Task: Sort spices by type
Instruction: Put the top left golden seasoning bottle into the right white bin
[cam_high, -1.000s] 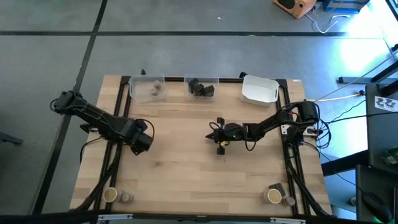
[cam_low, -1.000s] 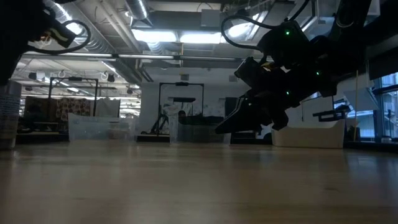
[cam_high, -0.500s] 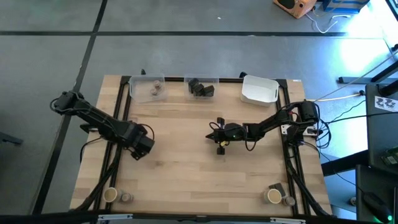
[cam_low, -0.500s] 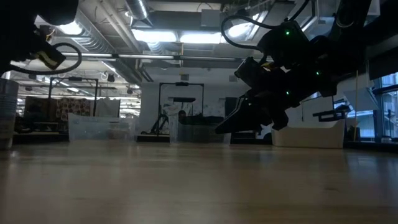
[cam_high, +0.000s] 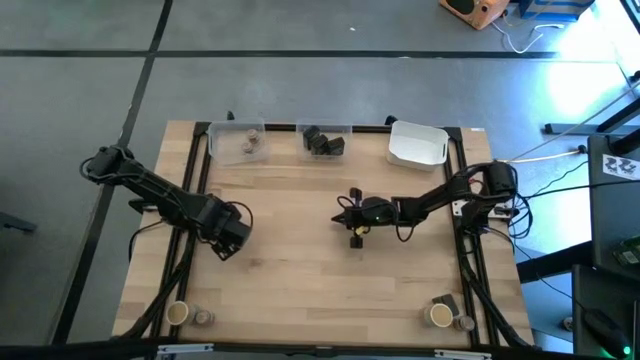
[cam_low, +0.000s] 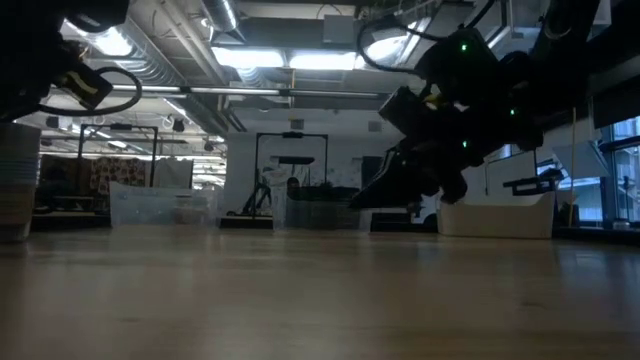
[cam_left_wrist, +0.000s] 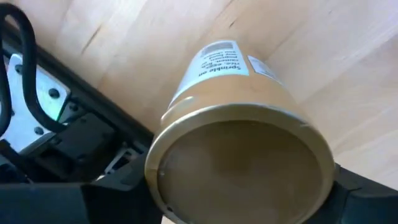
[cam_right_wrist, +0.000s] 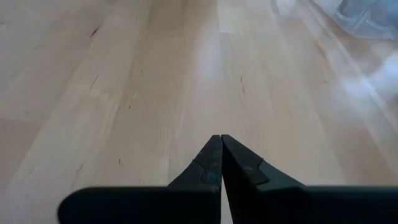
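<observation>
— What is on the left side of the table (cam_high: 300, 270)?
— The left gripper (cam_high: 232, 232) is there, up off the wood. It is squeezing a tan spice tube (cam_left_wrist: 239, 155) with a label on its side.
— Any more spices?
— Yes. A tan tube (cam_high: 177, 313) and a small round jar (cam_high: 204, 318) sit at the near left corner. At the far edge, one clear tub (cam_high: 238, 141) has pinkish jars in it, and the next clear tub (cam_high: 325, 140) has dark blocks. The white tub (cam_high: 417, 145) is beside them.
— And the right side?
— The right gripper (cam_high: 345, 212) is over the middle of the table, fingers (cam_right_wrist: 214, 163) pressed together with nothing between them. More spices (cam_high: 447, 312) sit at the near right corner.
</observation>
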